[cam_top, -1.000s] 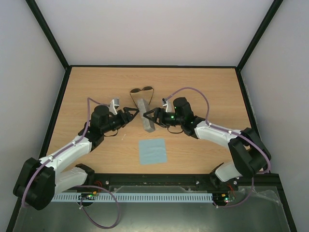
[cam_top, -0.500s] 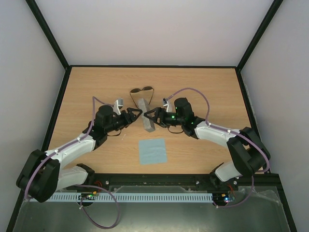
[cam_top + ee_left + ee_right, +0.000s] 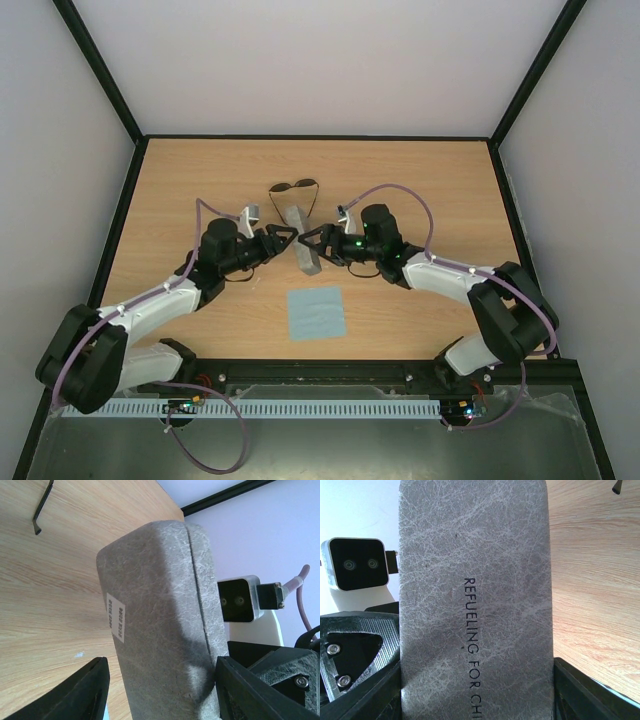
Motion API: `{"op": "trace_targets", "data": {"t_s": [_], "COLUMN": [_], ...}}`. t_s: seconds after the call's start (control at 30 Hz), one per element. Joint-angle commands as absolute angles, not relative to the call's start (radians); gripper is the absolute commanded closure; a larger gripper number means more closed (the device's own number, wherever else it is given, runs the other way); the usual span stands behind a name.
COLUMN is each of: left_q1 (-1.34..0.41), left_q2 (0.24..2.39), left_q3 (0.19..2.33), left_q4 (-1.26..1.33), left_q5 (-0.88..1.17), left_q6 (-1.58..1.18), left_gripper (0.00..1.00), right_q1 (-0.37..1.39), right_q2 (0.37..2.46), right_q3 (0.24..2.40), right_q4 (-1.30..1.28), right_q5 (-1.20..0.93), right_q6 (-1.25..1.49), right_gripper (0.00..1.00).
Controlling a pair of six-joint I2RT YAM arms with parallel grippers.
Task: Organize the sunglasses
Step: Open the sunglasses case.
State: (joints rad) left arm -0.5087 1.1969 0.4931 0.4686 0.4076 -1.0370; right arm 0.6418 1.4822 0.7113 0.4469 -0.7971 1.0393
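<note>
The sunglasses (image 3: pixel 293 186) lie on the bench (image 3: pixel 200 180), just behind the far end of the grey case (image 3: pixel 302 243). The right jaws grip this case; the left jaws stand open around it.

The grey glasses case (image 3: pixel 475 605) bears dark print reading "REFUELING FOR CH" (cut off at the picture's 6 o'clock edge), while its white sticker (image 3: pixel 116 623) is illegible.

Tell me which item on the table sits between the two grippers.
The grey case, flanked by the left gripper and right gripper; the sunglasses lie beyond it, the blue cloth nearer the bases.
</note>
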Motion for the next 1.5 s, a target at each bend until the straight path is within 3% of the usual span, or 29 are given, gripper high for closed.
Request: {"op": "trace_targets", "data": {"t_s": [0.0, 0.17, 0.3, 1.47], "left_q1": [-0.515, -0.515, -0.516, -0.515], "left_q2": [1.213, 1.215, 1.226, 1.284], "left_q3": [0.488, 0.482, 0.485, 0.463], "left_q4": [0.465, 0.436, 0.417, 0.334], "left_q5": [0.380, 0.355, 0.343, 0.280], "left_q6": [-1.019, -1.001, -0.992, -0.928], "left_gripper": [0.43, 0.55, 0.58, 0.59], "right_q1": [0.644, 0.643, 0.643, 0.613], "right_q2": [1.466, 1.447, 1.436, 1.346], "right_q3": [0.711, 0.712, 0.713, 0.719], "right_q4": [0.548, 0.580, 0.589, 0.558], "right_q5": [-0.832, -0.842, -0.845, -0.860], "right_q6": [1.054, 1.081, 1.090, 1.094], "right_gripper": [0.47, 0.49, 0.50, 0.51]}}
